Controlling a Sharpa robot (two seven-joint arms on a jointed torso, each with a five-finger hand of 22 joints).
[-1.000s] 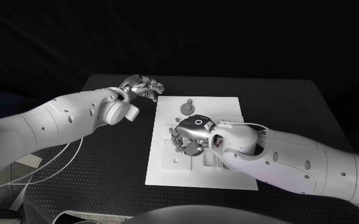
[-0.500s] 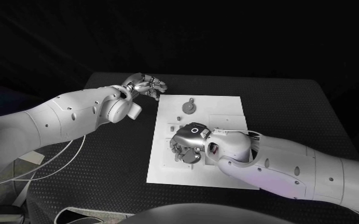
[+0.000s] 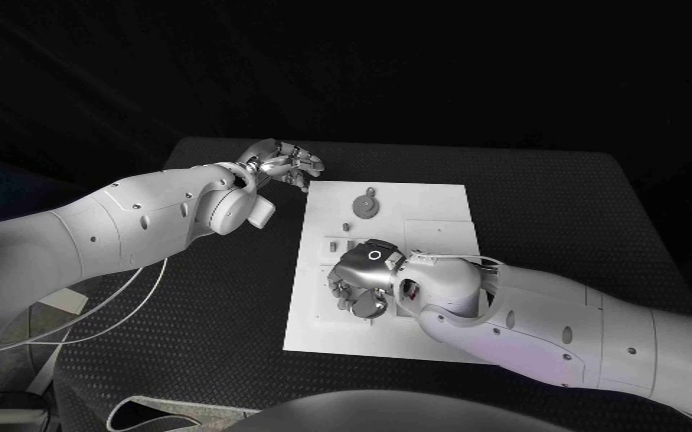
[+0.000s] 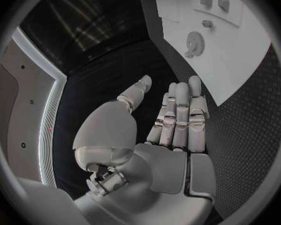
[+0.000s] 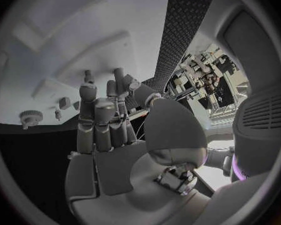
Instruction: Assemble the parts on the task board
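The right hand (image 3: 364,274) hangs low over the near half of the task board (image 3: 433,337), palm down, seemingly so its fingertips can work among the small parts under it. In the right wrist view its fingers (image 5: 93,112) reach forward side by side toward the board with nothing visibly between them; whether they pinch a piece at the tips cannot be told. A gear-shaped part (image 3: 368,206) lies on the board's far half, well beyond that hand, and small blocks (image 4: 213,2) sit on the board between the two. The left hand (image 3: 283,165) waits off the board's far left corner, over the black table (image 3: 577,202), fingers straight and holding nothing, probably parked clear of the working arm. Compared with a second ago, the right hand has slid toward the robot along the board, while the left hand has barely shifted.
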